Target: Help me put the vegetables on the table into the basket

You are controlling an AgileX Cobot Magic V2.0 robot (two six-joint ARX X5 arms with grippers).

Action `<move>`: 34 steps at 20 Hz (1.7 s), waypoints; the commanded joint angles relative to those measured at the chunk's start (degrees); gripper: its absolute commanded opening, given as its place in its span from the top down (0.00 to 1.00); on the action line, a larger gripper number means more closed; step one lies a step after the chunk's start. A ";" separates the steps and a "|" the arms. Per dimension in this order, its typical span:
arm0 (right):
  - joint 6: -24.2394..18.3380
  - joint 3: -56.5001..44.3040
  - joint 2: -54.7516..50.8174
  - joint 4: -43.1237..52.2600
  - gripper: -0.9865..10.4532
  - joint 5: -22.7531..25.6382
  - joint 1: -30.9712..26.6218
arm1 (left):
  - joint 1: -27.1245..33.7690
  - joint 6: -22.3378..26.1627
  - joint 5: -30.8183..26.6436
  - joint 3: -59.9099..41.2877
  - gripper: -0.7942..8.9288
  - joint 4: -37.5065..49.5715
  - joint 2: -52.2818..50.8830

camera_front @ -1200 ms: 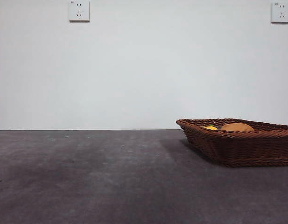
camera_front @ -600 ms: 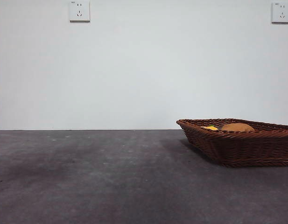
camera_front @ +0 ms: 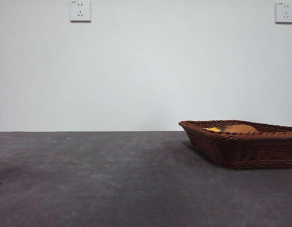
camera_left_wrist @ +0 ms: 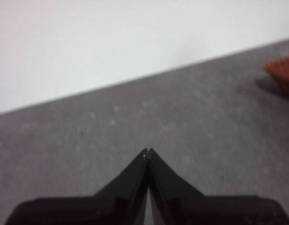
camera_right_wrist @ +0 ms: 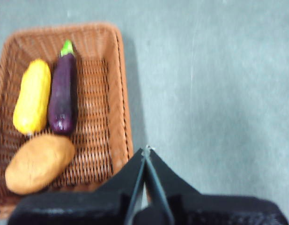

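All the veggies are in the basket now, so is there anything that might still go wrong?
Not much. The right gripper, jaws shut, hangs well above the basket rim; if it dipped low, it might clip the rim and shove the basket. The potato lies near that end and may roll a little if bumped. The eggplant and yellow vegetable lie side by side, well inside. The left gripper is shut over bare table, away from everything.

- I see a plain white wall (camera_front: pixel 146 71) filling the back, evenly lit, no strong shadows on it.
- Two white wall sockets high up: left socket (camera_front: pixel 80 10), right socket (camera_front: pixel 285 12) near the corner.
- Dark grey mottled desk (camera_front: pixel 98 179) meets the wall in a straight horizontal line.
- Faint pale specks on the desk surface; light looks soft, diffuse.
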 commanded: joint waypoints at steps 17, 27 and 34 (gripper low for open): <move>0.63 -0.13 0.22 0.92 0.91 0.02 -0.02 | 21.14 -8.26 10.97 -9.84 0.92 -7.45 -14.23; 0.63 -0.13 0.22 0.92 0.91 0.02 -0.02 | 21.16 -8.28 10.97 -9.84 0.92 -7.45 -12.87; 0.63 -7.74 -9.44 6.03 0.91 2.73 0.02 | 21.16 -8.28 10.97 -9.84 0.92 -7.45 -12.02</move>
